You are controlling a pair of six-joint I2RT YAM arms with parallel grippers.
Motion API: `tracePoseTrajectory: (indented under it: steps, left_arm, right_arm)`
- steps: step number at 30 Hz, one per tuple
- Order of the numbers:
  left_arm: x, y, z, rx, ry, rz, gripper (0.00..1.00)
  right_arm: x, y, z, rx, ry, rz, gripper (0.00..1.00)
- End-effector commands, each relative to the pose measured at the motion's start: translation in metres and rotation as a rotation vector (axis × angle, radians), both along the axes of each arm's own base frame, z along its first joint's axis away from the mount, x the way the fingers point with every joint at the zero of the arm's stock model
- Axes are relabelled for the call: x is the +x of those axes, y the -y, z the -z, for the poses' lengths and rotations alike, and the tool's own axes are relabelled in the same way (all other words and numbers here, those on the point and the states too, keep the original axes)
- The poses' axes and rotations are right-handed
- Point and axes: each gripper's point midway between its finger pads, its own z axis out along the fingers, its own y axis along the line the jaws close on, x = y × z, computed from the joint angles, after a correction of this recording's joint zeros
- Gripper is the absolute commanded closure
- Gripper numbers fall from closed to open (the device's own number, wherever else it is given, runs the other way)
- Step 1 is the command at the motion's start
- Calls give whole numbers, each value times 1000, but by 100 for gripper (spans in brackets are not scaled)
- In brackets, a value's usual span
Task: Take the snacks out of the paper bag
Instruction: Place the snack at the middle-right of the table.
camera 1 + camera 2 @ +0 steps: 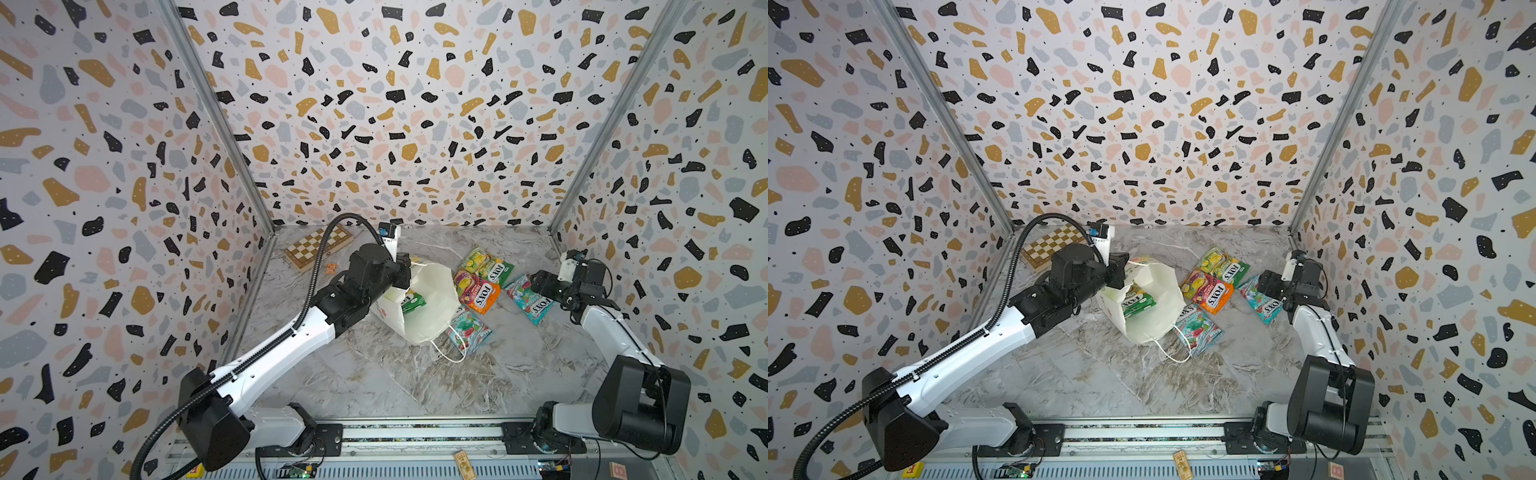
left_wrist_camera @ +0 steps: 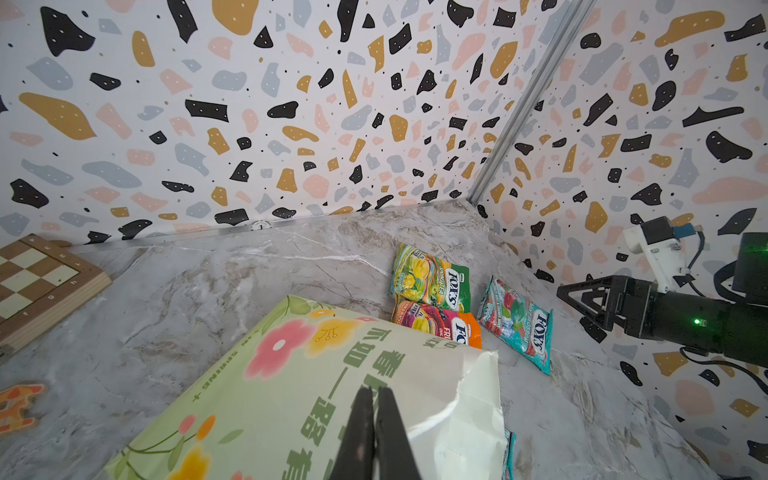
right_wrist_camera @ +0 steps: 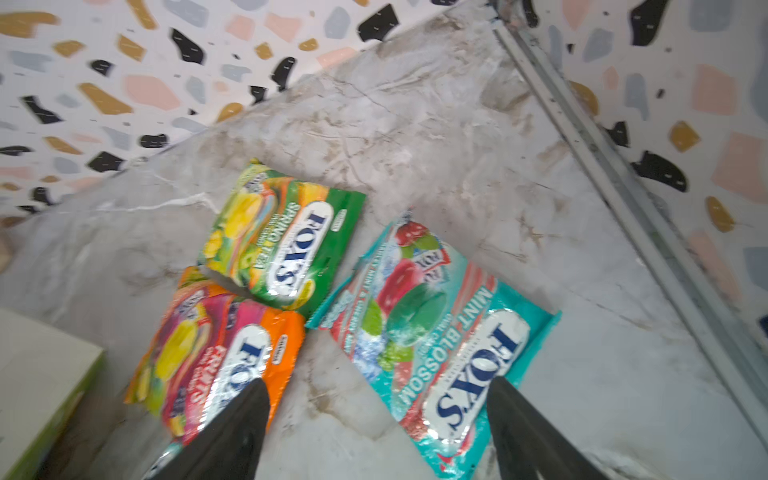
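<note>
The marble table [image 1: 374, 374] fills the floor between the patterned walls. On its middle lies the paper bag [image 1: 434, 309], on its side, with the open mouth turned to the front and upward, so both top views look into its white inside. The left gripper [image 2: 374, 390] is at the far rim of this mouth. In the left wrist view its jaws are pressed together, with the tips on the flowered outer face of the bag. Whether they pinch a fold of paper I cannot tell. The chessboard box [image 1: 318, 248] lies in the far left corner, apart from the bag.

One green packet [image 1: 413, 301] is inside the bag, near the mouth. Four packets lie outside, to the right of it:
- a green-yellow packet [image 1: 486, 266]
- an orange-red packet [image 1: 477, 292], partly under the edge of the green-yellow one
- a teal packet [image 1: 530, 302], beside these two
- a second teal packet [image 1: 469, 334], at the bag's front corner and crossed by a white cord handle [image 1: 456, 360]

The right gripper [image 3: 376, 384] hovers over the teal packet with its jaws wide apart and holds nothing. A small orange scrap [image 1: 330, 268] lies near the chessboard box.
</note>
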Motion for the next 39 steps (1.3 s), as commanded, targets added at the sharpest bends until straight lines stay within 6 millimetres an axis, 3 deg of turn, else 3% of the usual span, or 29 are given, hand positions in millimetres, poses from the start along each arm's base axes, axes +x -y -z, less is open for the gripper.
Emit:
tracePoseTrajectory:
  steps: [1,5,10,16,23,28,32,39]
  left_arm:
    - [-2,0,-26,-39,63,7,100]
    - [-3,0,-28,-46,68,14,100]
    - [-4,-1,-31,-53,76,12,100]
    - [-5,-2,-31,-59,78,10,100]
    - [-5,-1,-32,-78,76,10,100]
    - [-5,1,-33,-89,76,15,100]
    - [-5,2,-33,-94,72,23,100]
    - [-7,1,-34,-99,76,22,100]
  right_arm:
    - [-2,-42,-39,128,131,-143,16]
    - [-14,-98,-69,259,213,-332,17]
    - [-38,-162,-98,303,285,-555,18]
    - [-75,-230,-112,338,315,-800,19]
    - [-114,-291,-102,330,301,-982,20]
    - [-135,-325,-80,284,249,-1075,21]
    - [-137,-342,-57,252,184,-1088,22]
    - [-121,-363,-20,178,79,-1050,25]
